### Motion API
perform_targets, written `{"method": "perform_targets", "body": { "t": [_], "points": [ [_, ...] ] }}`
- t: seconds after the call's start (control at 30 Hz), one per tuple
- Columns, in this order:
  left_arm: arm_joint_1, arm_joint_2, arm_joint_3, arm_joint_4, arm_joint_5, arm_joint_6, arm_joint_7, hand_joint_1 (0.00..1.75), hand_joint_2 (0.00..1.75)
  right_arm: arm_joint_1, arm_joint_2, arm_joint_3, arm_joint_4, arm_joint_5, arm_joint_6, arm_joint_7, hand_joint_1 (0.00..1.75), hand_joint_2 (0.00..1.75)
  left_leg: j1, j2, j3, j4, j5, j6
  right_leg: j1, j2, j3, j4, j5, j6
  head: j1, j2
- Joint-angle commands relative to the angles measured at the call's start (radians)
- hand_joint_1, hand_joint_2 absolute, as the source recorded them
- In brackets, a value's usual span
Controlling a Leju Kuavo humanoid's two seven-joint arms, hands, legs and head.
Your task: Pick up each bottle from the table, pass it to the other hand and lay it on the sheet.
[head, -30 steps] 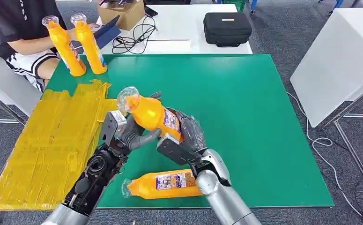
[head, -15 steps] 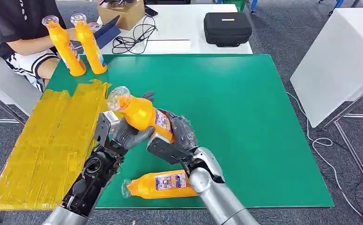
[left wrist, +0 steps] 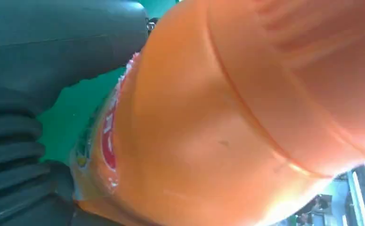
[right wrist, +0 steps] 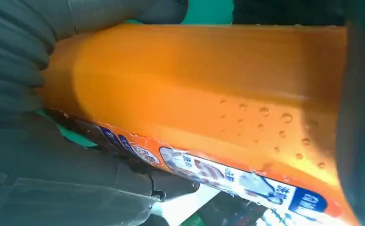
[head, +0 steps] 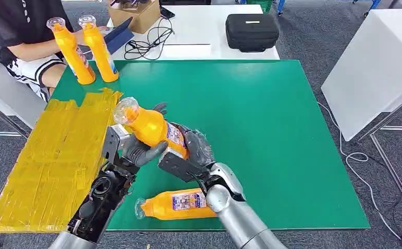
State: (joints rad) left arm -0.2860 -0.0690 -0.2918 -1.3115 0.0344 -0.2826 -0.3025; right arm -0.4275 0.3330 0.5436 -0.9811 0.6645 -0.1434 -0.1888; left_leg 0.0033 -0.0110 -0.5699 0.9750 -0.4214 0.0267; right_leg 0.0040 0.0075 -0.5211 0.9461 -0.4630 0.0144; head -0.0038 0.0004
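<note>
Green desk lies open toward three o'clock while I see my right hand's fingers wrapped around one orange bottle, its label readable at my right wrist.

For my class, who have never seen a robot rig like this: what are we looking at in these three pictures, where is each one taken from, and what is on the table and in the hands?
This is a humanoid robot with two silver arms, each ending in a many-fingered hand. The wide picture comes from a camera high on its body, looking down at a green table. The two close-ups come from cameras at its wrists, so they look turned and very near.

The right hand grips one orange bottle, raised above the table. That bottle fills the wrist pictures.

Another orange bottle lies on its side at the near edge. Two more stand upright at the far left corner, beside a seated person. A yellow sheet covers the table's left side.
</note>
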Motion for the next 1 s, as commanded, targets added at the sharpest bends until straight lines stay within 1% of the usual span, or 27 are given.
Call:
{"method": "perform_targets", "body": {
  "t": [0.03, 0.07, 0.13, 0.23, 0.37, 0.47, 0.53, 0.57, 0.67, 0.7, 0.77, 0.8, 0.83, 0.87, 0.9, 0.97, 1.0],
  "points": [
    [0.013, -0.016, 0.04, -0.06, 0.05, 0.014, 0.012, 0.0, 1.75, -0.067, -0.004, 0.082, 0.117, -0.012, 0.022, -0.02, 1.75, 1.75, 0.001, 0.003, 0.005, 0.001, -0.003, -0.001, 0.001, 0.001, 0.005, -0.001, -0.002, 0.001, 0.0, 0.0],
    [0.019, -0.022, 0.057, -0.049, 0.099, 0.043, 0.021, 1.75, 1.75, -0.071, -0.007, 0.086, 0.124, -0.026, 0.018, -0.021, 1.75, 1.75, 0.002, 0.003, 0.006, 0.001, -0.004, -0.002, 0.002, 0.001, 0.007, -0.001, -0.002, 0.001, 0.0, 0.0],
    [0.019, -0.019, 0.054, -0.045, 0.104, 0.046, 0.018, 1.75, 1.75, -0.074, -0.007, 0.088, 0.13, -0.029, 0.014, -0.021, 1.75, 1.75, 0.001, 0.0, 0.003, 0.0, -0.001, -0.001, 0.001, -0.001, 0.004, -0.001, -0.001, 0.001, 0.0, 0.0],
    [0.019, -0.016, 0.049, -0.046, 0.107, 0.049, 0.014, 1.75, 1.75, -0.078, -0.008, 0.088, 0.139, -0.033, 0.008, -0.023, 1.75, 1.75, 0.001, 0.001, 0.005, 0.0, -0.002, -0.001, 0.001, 0.0, 0.005, -0.001, -0.001, 0.001, 0.0, 0.0],
    [0.013, -0.015, 0.052, -0.048, 0.11, 0.051, 0.012, 1.75, 1.75, -0.079, -0.011, 0.082, 0.142, -0.035, 0.001, -0.02, 1.75, 1.75, 0.001, 0.0, 0.002, 0.0, 0.0, -0.001, 0.001, -0.001, 0.002, -0.001, 0.0, 0.001, 0.0, 0.0],
    [0.005, -0.015, 0.054, -0.036, 0.113, 0.052, 0.01, 1.75, 1.75, -0.08, -0.012, 0.073, 0.147, -0.035, -0.006, -0.019, 1.75, 1.75, 0.001, 0.0, 0.004, 0.0, -0.002, -0.001, 0.001, -0.002, 0.005, -0.001, -0.001, 0.001, 0.0, 0.0],
    [0.003, -0.016, 0.054, -0.032, 0.115, 0.051, 0.009, 1.75, 1.75, -0.08, -0.012, 0.07, 0.148, -0.034, -0.008, -0.02, 1.75, 1.75, 0.001, -0.001, 0.002, 0.0, 0.0, -0.001, 0.001, -0.002, 0.002, -0.001, -0.001, 0.001, 0.0, 0.0],
    [0.003, -0.016, 0.054, -0.032, 0.115, 0.051, 0.009, 1.75, 1.75, -0.08, -0.012, 0.07, 0.148, -0.034, -0.008, -0.02, 1.75, 1.75, 0.001, -0.001, 0.004, 0.0, -0.001, -0.001, 0.001, -0.002, 0.005, -0.002, -0.001, 0.001, 0.0, 0.0],
    [-0.001, -0.016, 0.052, -0.027, 0.116, 0.05, 0.007, 1.75, 1.75, -0.078, -0.014, 0.07, 0.145, -0.031, -0.011, -0.02, 1.75, 1.75, 0.0, -0.001, 0.001, -0.001, 0.0, 0.0, 0.0, -0.001, 0.001, -0.001, 0.0, 0.0, 0.0, 0.0],
    [-0.003, -0.015, 0.052, -0.026, 0.116, 0.051, 0.007, 1.75, 1.75, -0.079, -0.018, 0.069, 0.143, -0.025, -0.017, -0.017, 1.75, 1.75, 0.001, -0.001, 0.003, 0.0, -0.001, -0.001, 0.001, -0.002, 0.004, -0.001, -0.001, 0.001, 0.0, 0.0],
    [-0.006, -0.013, 0.056, -0.027, 0.118, 0.051, 0.002, 1.75, 1.75, -0.072, -0.027, 0.056, 0.12, -0.02, -0.028, -0.012, 1.75, 1.75, 0.001, -0.001, 0.001, 0.0, 0.0, -0.001, 0.001, -0.002, 0.002, -0.001, 0.0, 0.0, 0.0, 0.0],
    [-0.007, -0.012, 0.06, -0.028, 0.12, 0.052, -0.001, 1.75, 1.75, -0.068, -0.034, 0.047, 0.101, -0.015, -0.031, -0.008, 1.75, 1.75, 0.002, -0.001, 0.005, 0.001, -0.002, -0.001, 0.002, -0.003, 0.007, -0.002, -0.002, 0.001, 0.0, 0.0],
    [-0.008, -0.011, 0.066, -0.029, 0.122, 0.052, -0.004, 1.75, 1.75, -0.06, -0.042, 0.033, 0.068, -0.012, -0.034, -0.004, 1.75, 1.75, 0.001, -0.001, 0.002, 0.0, 0.0, -0.001, 0.001, -0.003, 0.003, -0.001, -0.001, 0.001, 0.0, 0.0],
    [-0.008, -0.01, 0.069, -0.03, 0.124, 0.052, -0.005, 1.75, 1.75, -0.059, -0.048, 0.026, 0.051, -0.01, -0.036, -0.001, 1.52, 1.75, 0.001, -0.002, 0.003, 0.0, -0.001, -0.001, 0.001, -0.003, 0.004, -0.001, -0.001, 0.001, 0.0, 0.0],
    [-0.01, -0.01, 0.074, -0.029, 0.126, 0.051, -0.006, 1.75, 1.75, -0.053, -0.057, 0.017, 0.015, 0.001, -0.035, 0.014, 0.02, 1.75, 0.001, -0.002, 0.003, 0.0, -0.001, -0.001, 0.001, -0.004, 0.004, -0.001, -0.001, 0.001, 0.0, 0.0],
    [-0.011, -0.01, 0.08, -0.026, 0.13, 0.05, -0.009, 1.75, 1.75, -0.039, -0.074, -0.001, -0.046, 0.019, -0.012, 0.035, 0.0, 1.75, 0.001, -0.002, 0.001, 0.0, 0.0, 0.0, 0.001, -0.003, 0.001, -0.001, 0.0, 0.001, 0.0, 0.0],
    [-0.011, -0.01, 0.081, -0.025, 0.13, 0.05, -0.009, 1.75, 1.75, -0.036, -0.077, -0.005, -0.059, 0.021, -0.004, 0.04, 0.0, 1.75, 0.001, -0.003, 0.002, 0.001, -0.001, -0.001, 0.001, -0.005, 0.004, -0.001, -0.001, 0.001, 0.0, 0.0]
  ]
}}
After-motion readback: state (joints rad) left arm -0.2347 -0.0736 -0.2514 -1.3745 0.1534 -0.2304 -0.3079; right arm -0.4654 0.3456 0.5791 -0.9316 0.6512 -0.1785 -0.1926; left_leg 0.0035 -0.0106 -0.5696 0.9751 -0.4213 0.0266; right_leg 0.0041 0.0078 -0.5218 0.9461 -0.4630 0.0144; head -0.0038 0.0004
